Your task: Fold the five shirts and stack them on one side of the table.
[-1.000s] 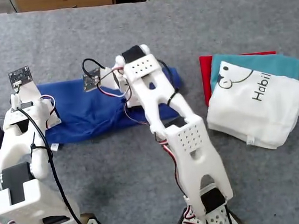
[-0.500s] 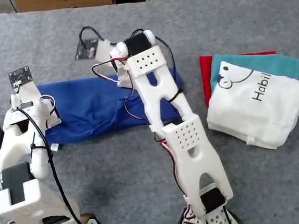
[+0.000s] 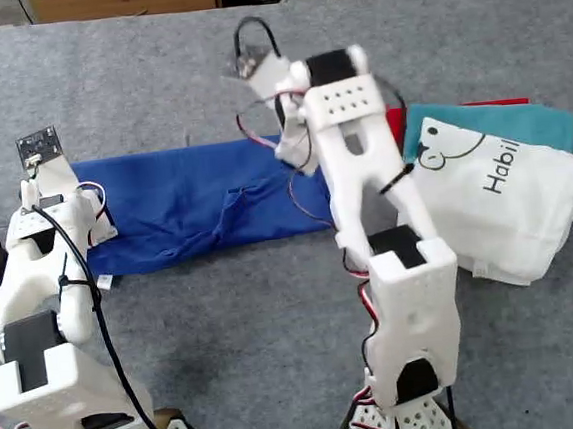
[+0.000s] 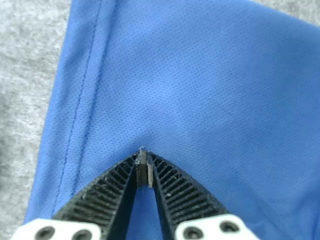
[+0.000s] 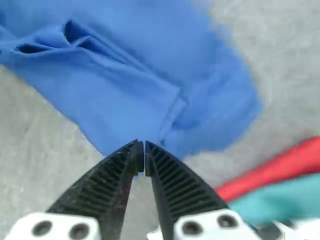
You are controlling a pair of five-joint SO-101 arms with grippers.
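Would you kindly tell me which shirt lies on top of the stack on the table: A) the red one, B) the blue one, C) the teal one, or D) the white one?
D: the white shirt rests over the teal shirt and the red shirt; the blue shirt lies apart.

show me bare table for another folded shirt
Free: grey felt table beyond the long blue mesh shirt, and the near patch before it. Crowded: by the white, teal and red shirt stack.

I log a plain blue shirt on the grey table. Others: white shirt with black print, teal shirt, red shirt.
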